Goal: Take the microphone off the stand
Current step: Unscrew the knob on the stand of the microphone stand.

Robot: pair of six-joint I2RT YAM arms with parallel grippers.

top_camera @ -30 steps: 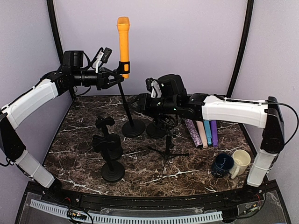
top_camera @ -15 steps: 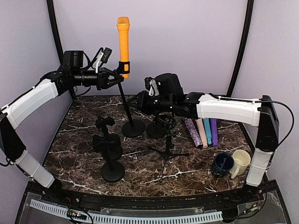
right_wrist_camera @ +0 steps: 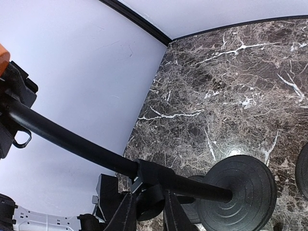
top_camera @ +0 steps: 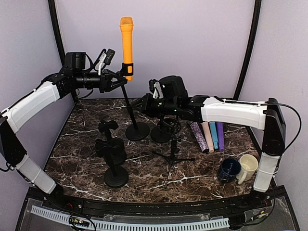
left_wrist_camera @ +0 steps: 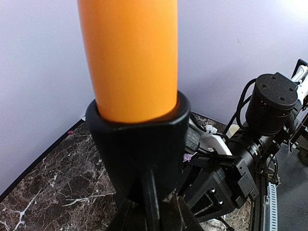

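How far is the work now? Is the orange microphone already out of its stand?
Done: both arms are in place. The right gripper is closed on the stand's pole, steadying it. In hand: the left gripper sits at the clip under the microphone; whether it grips cannot be seen. Left: the microphone sits upright in the clip, so lifting it out is not yet done.
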